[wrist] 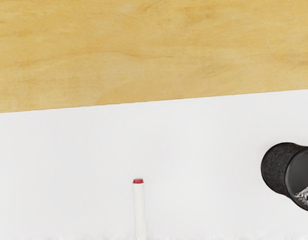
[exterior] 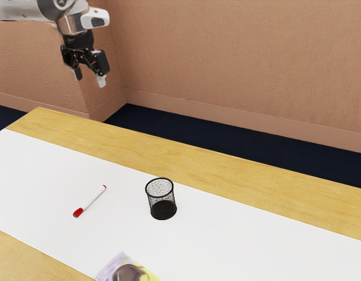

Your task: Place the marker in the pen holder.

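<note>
High above the table, at the exterior view's upper left, my gripper point(exterior: 89, 79) stands open, its two fingertips apart with nothing between them. The white marker point(exterior: 91, 201) with a red cap lies flat on the white table covering, well below my hand. Beside it, toward the exterior view's right, stands the black mesh pen holder point(exterior: 162, 200), upright, with no pen visible inside. In the wrist view the marker point(wrist: 139, 210) shows its red end, and the pen holder point(wrist: 280, 170) is partly cut off by the frame.
A white sheet point(exterior: 227, 234) runs along the wooden table point(exterior: 227, 164). Near the exterior view's bottom edge lies a colourful packet or booklet point(exterior: 146, 275), partly cut off. A wall point(exterior: 239, 64) rises behind the table.
</note>
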Controlling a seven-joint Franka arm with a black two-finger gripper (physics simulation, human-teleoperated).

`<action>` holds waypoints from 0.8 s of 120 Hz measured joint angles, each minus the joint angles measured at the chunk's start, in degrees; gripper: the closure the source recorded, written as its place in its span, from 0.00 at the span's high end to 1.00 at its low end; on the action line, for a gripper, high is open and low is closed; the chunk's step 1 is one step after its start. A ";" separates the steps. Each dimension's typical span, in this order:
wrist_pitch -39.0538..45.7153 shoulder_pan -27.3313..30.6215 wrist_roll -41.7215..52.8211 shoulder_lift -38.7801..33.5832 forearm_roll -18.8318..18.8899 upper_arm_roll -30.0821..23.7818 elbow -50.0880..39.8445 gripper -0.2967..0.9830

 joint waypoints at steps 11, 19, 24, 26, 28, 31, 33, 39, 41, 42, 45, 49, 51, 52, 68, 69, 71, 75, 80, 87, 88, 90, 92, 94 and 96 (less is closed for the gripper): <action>-1.01 -0.09 -2.49 -0.31 2.71 -2.42 -0.23 0.77; 0.99 -0.71 -4.39 -1.03 5.78 -3.29 -7.79 0.77; 2.95 -0.36 -5.52 0.48 6.52 -2.51 -11.85 0.77; 4.08 -0.23 -5.95 1.31 6.38 -2.27 -13.61 0.76; 5.40 -0.21 -6.36 1.96 6.00 -1.99 -15.82 0.74; 7.81 -0.24 -6.96 2.66 5.48 -1.43 -20.10 0.70; 9.43 -0.21 -7.33 2.97 5.19 -1.16 -22.67 0.66; 14.02 -0.16 -8.30 3.72 4.52 -0.69 -28.87 0.56; 15.36 -0.16 -8.61 3.99 4.34 -0.61 -30.15 0.53; 16.00 -0.16 -8.76 4.11 4.26 -0.57 -30.68 0.52; 17.79 -0.16 -9.19 4.67 4.06 -0.50 -31.83 0.48; 19.93 -0.17 -9.75 5.54 3.84 -0.45 -32.77 0.43; 20.95 -0.15 -10.01 5.97 3.75 -0.43 -33.12 0.42; 21.43 -0.15 -10.14 6.16 3.71 -0.42 -33.29 0.41; 27.52 -0.12 -11.99 6.92 3.34 -0.39 -37.47 0.36; 27.82 -0.12 -12.09 6.91 3.33 -0.39 -37.66 0.36; 28.39 -0.12 -12.29 6.92 3.31 -0.38 -37.96 0.37; 29.43 -0.11 -12.67 6.99 3.27 -0.38 -38.35 0.37; 30.72 -0.09 -13.09 7.38 3.24 -0.38 -38.60 0.38; 32.59 0.02 -13.51 8.48 3.18 -0.38 -38.53 0.39; 32.84 0.04 -13.56 8.63 3.17 -0.38 -38.51 0.39; 33.31 0.07 -13.66 8.92 3.16 -0.38 -38.45 0.39; 33.74 0.12 -13.75 9.24 3.13 -0.38 -38.36 0.39; 34.14 0.15 -13.84 9.53 3.12 -0.38 -38.29 0.39; 34.52 0.20 -13.92 9.76 3.10 -0.39 -38.24 0.39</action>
